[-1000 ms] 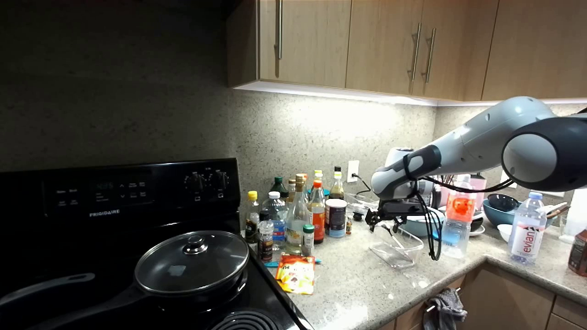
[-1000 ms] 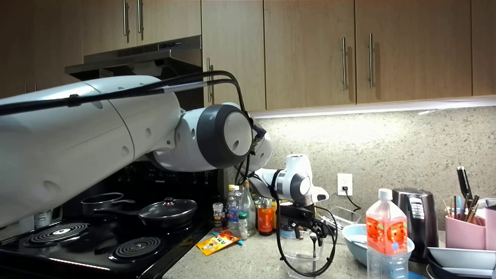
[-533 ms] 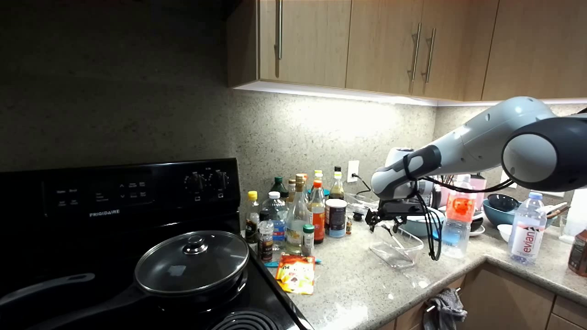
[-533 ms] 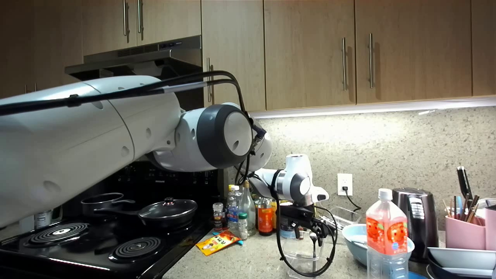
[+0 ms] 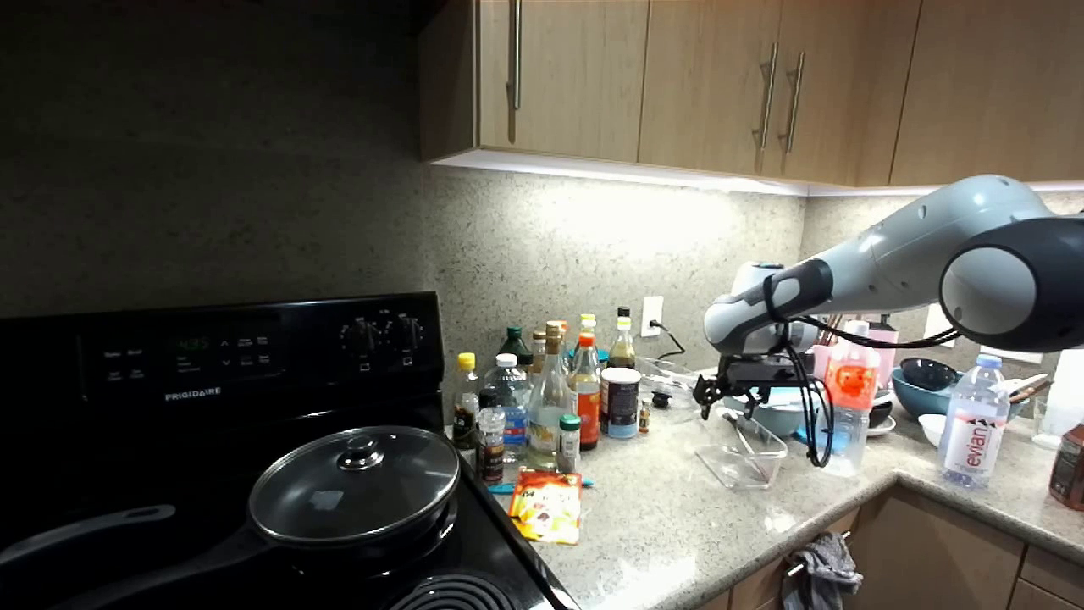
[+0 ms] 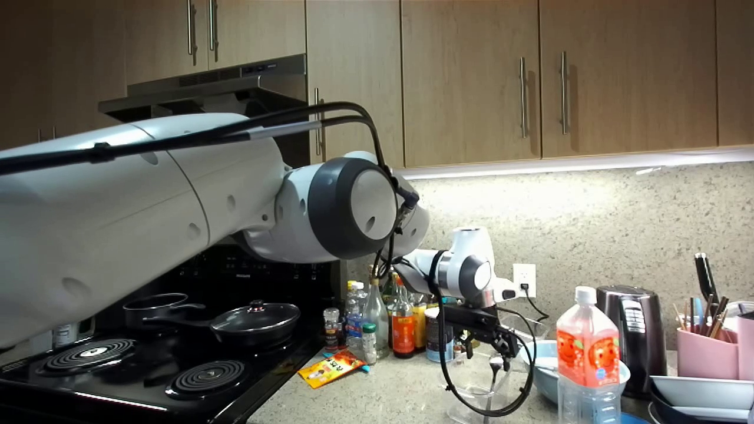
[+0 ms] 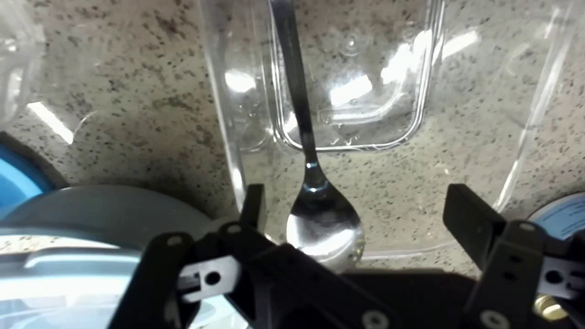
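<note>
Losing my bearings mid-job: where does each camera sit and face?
An exterior view: by the stove, facing the counter; arm at picture right.
An exterior view: beside the arm, which enters picture left, facing wall cabinets.
Wrist view: from the wrist, down onto spoon and clear container; open claw at bottom.
Both exterior views share the lidded pan.

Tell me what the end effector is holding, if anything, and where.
Nothing is held. The end effector is open, with gaps on both sides of the spoon in the clear container.
</note>
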You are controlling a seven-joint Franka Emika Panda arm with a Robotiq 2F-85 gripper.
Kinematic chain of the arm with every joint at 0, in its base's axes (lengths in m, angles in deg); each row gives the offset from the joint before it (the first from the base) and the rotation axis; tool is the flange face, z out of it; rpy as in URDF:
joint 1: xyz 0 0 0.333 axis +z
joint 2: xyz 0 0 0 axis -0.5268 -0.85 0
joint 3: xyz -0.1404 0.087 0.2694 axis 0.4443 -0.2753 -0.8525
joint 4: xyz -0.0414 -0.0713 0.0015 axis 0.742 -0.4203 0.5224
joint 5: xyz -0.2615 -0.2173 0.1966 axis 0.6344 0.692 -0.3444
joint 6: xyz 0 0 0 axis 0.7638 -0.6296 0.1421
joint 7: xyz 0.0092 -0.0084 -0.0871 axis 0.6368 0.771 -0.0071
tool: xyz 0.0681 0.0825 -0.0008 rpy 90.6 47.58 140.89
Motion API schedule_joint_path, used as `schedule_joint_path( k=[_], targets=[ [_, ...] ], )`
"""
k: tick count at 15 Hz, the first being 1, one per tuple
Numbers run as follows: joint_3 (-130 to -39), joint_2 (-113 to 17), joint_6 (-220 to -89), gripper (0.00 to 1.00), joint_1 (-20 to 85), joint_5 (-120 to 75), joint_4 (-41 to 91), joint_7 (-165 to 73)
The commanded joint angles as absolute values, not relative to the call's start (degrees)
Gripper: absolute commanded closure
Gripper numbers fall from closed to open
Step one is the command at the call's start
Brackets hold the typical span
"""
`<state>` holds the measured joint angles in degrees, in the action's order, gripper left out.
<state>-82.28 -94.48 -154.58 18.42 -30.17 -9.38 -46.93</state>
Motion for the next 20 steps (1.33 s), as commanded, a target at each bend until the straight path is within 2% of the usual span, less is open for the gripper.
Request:
schedule_joint_path(
  k=[1,9,12,20],
  targets=[
    [-82.67,-93.11,-152.38,0.0,15.44,-31.06,-10.21,-48.46],
    [-81.99,-94.24,-153.16,0.0,13.63,-30.29,-12.44,-46.9],
    [-79.41,-94.7,-157.23,0.0,16.41,-28.79,-12.32,-43.06],
    [-75.81,-96.72,-156.38,0.0,19.69,-29.3,-13.67,-37.16]
  ],
)
